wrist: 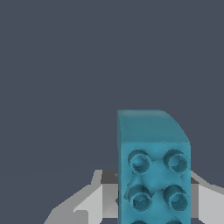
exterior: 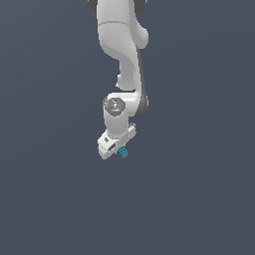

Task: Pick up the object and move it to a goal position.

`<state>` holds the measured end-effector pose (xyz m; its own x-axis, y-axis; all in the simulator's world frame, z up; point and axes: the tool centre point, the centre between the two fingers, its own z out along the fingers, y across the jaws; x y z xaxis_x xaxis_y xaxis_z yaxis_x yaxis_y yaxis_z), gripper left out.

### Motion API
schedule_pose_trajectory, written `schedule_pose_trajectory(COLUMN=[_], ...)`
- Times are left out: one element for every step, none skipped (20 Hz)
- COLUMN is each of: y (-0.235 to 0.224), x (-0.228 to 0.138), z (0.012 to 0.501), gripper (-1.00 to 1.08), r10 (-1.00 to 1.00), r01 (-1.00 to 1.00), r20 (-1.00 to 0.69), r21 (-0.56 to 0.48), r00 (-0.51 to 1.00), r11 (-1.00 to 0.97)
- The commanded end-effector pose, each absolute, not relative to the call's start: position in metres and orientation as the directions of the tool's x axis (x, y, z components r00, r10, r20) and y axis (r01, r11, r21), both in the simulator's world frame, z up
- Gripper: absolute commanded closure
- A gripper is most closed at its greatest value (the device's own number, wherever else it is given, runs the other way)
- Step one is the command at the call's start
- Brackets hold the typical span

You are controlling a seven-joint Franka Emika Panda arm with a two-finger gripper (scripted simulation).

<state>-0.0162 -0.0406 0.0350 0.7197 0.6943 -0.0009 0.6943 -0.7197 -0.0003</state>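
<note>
The object, a tiny teal-blue block [exterior: 122, 152] with round bumps, sits at the tip of my white gripper [exterior: 118, 149] in the exterior view. In the wrist view the block [wrist: 153, 153] fills the lower right of the picture. It stands between my two grey fingers [wrist: 87, 203], and both appear to press against its sides. The gripper [wrist: 154, 208] is shut on the block. The far end of the block sticks out past the fingertips. The arm comes down from the exterior view's top, and the hand is tilted.
A plain, dark grey-blue surface [exterior: 199, 199] fills both views. No other objects, containers or edges show. No goal marker is in view.
</note>
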Motion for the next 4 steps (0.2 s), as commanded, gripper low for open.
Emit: schedule_pose_trajectory(y=[-0.0479,-0.0492,-0.0497,-0.0497], x=[-0.0155,-0.0152,-0.0148,-0.0146], z=[0.0363,0.0364,0.0365,0.0365], gripper=[1.08,1.08,1.08,1.08], r10=[0.696,0.696,0.696,0.696], r01=[0.696,0.696,0.696,0.696], r20=[0.0,0.0,0.0,0.0], r21=[0.0,0.0,0.0,0.0], r00=[0.718,0.718,0.718,0.718], r11=[-0.718,-0.718,-0.718,-0.718])
